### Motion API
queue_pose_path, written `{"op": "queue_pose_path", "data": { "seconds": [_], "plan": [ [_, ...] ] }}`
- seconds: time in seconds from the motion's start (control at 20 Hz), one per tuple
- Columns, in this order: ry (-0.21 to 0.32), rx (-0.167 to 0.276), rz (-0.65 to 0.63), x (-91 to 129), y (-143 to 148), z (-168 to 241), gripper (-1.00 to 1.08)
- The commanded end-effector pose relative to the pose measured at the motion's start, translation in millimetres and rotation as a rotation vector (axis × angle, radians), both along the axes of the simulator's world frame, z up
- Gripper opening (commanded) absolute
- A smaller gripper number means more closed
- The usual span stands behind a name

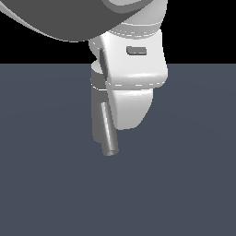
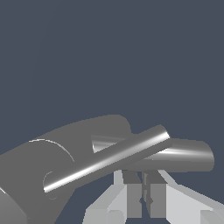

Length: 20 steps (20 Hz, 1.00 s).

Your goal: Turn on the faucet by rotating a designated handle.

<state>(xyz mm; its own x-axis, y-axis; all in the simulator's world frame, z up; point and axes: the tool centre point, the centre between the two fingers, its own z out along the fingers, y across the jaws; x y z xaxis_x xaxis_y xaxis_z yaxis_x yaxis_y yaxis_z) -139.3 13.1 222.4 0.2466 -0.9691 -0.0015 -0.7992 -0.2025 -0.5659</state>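
Note:
In the wrist view the faucet [image 2: 52,162] is a thick grey cylinder with a round cap. Its thin bright handle [image 2: 109,157] runs as a straight rod across the cap and over the thicker spout [image 2: 188,155]. My gripper [image 2: 142,175] sits just short of the handle and spout, its two fingers [image 2: 131,197] nearly together with nothing between them. In the exterior view my white arm [image 1: 133,87] covers most of the faucet [image 1: 97,124]. Only the slanted spout [image 1: 108,133] and part of the body show there, and the fingers are hidden.
A flat dark blue-grey floor [image 1: 184,184] spreads around the faucet. No other objects show in either view.

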Motion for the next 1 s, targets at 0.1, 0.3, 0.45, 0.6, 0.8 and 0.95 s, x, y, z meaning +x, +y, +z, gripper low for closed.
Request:
{"op": "queue_pose_path", "data": {
  "seconds": [0.1, 0.3, 0.45, 0.6, 0.8, 0.95],
  "plan": [
    [0.001, 0.0, -0.003, 5, -6, 2, -1.0],
    [0.002, 0.0, -0.01, 14, -17, 6, -1.0],
    [0.004, 0.0, -0.016, 22, -27, 10, -1.0],
    [0.005, 0.0, -0.022, 29, -36, 13, -1.0],
    [0.007, 0.0, -0.029, 39, -49, 18, -1.0],
    [0.008, 0.0, -0.035, 47, -59, 22, -1.0]
  ]
}}
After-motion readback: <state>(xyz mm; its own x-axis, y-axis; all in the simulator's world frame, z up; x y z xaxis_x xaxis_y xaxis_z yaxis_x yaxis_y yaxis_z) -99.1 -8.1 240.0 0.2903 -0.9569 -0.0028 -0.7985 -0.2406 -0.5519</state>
